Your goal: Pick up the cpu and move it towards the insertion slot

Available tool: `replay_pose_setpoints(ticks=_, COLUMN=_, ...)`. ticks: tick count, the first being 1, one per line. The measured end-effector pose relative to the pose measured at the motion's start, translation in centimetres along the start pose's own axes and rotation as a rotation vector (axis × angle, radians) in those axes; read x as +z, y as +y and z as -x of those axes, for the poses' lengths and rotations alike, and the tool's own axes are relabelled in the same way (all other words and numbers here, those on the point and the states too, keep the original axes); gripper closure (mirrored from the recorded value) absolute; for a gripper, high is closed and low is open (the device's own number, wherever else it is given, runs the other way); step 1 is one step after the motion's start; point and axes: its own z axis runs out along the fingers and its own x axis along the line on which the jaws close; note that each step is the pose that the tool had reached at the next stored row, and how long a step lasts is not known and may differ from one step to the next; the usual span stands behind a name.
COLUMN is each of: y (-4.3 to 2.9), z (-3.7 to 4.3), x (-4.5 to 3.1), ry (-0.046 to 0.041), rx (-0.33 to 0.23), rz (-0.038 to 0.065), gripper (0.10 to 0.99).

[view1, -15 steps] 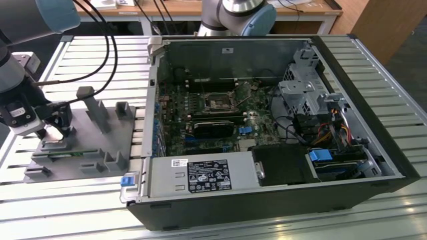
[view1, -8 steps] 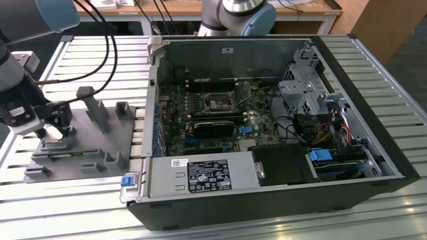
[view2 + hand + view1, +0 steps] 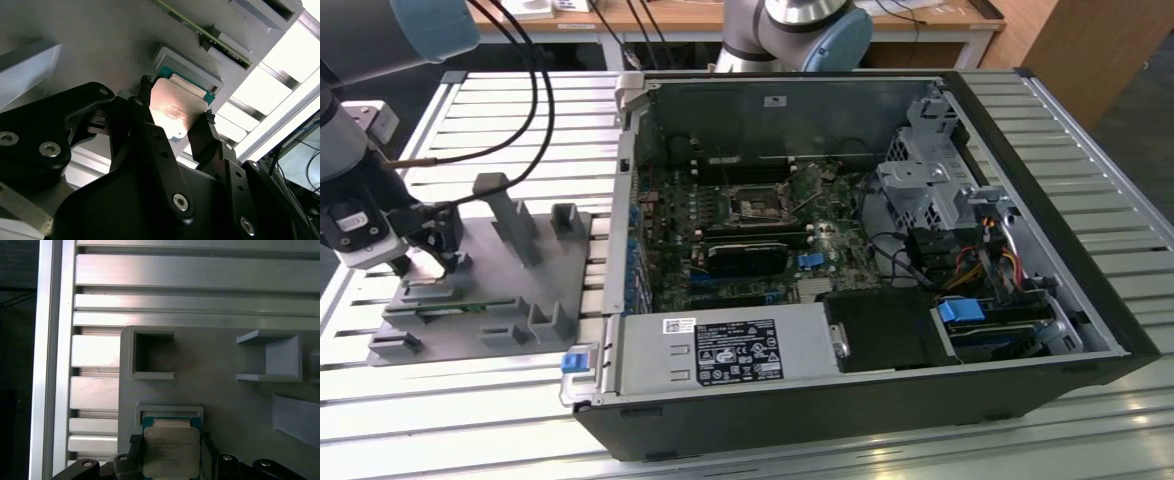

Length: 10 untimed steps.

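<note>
Exterior view's left side is showing the gripper [image 3: 416, 268] hanging low over the grey holder [image 3: 520, 290], at the holder's end toward the exterior view's left, while the holder is lying flat on the slatted metal table [image 3: 480, 400]. A thin green memory stick [image 3: 454, 308] is resting in a groove of the holder, just beside the gripper. In both wrist views the black fingers [image 3: 150, 130] are standing wide apart, pinching the cpu [image 3: 175, 107] by two opposite edges. The chip is sitting silvery side up over a shallow raised pocket [image 3: 170, 410] of the holder; whether it is resting in the pocket or hanging just clear of it, I cannot tell. Just beside the holder, toward the exterior view's right, the open computer case [image 3: 881, 415] is lying on its side. Inside it the insertion slot [image 3: 758, 206] is lying face up, well apart from the holder and the cpu.
</note>
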Motion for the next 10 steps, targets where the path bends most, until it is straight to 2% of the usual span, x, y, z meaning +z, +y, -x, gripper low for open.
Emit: replay_pose_setpoints(ticks=10, y=0.01, z=0.0, x=-0.18, ry=0.0, rx=0.0, rz=0.0, gripper=0.545)
